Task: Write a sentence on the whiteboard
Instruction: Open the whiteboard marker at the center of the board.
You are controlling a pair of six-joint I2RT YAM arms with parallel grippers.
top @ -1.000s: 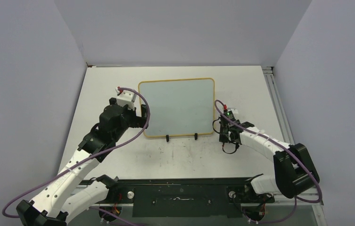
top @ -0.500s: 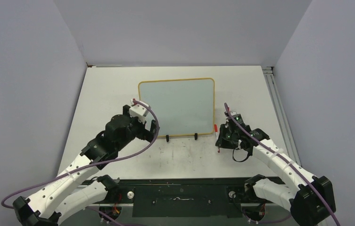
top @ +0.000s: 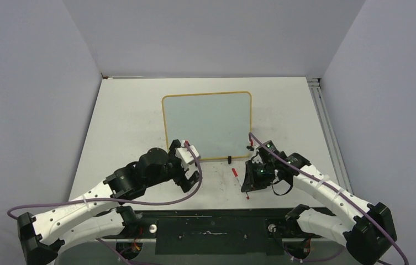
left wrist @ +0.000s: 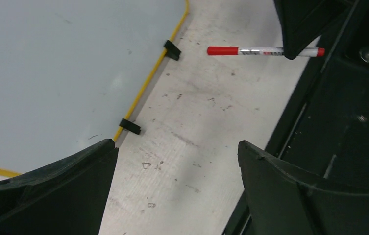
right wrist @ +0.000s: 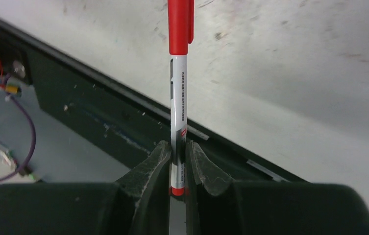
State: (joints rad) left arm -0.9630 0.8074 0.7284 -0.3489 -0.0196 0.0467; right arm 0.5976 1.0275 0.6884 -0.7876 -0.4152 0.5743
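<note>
Right now your right claw (right wrist: 178, 149) is pressed together on a slim white-barrelled marker with a red cap (right wrist: 178, 98). It pinches the marker at the very tail, so nearly the whole length sticks out in front of the fingers. Your left claw (left wrist: 177, 186) hangs spread wide and holds nothing, well above the scuffed white counter (left wrist: 197, 127) just off the near edge of the board. The small rounded-corner whiteboard with a pale glossy face and thin yellow frame (top: 206, 124) lies flat at the middle of the counter. Its 2 black clip feet (left wrist: 130, 126) sit on the edge facing the arms, and no sentence shows on it yet.

Expect the marker to be light and stiff, with a smooth plastic barrel that will likely swivel in a tail-end pinch once the tip meets the board. You would do better holding it nearer the writing end. The cap looks to be on, so it probably has to come off first. The spread left claw is well placed to take the cap end while the right one holds the barrel. Treat the whiteboard as light and slick too. It may skate on the counter under pen pressure, so brace it by the frame, not the glossy face, and keep off the clip feet.
</note>
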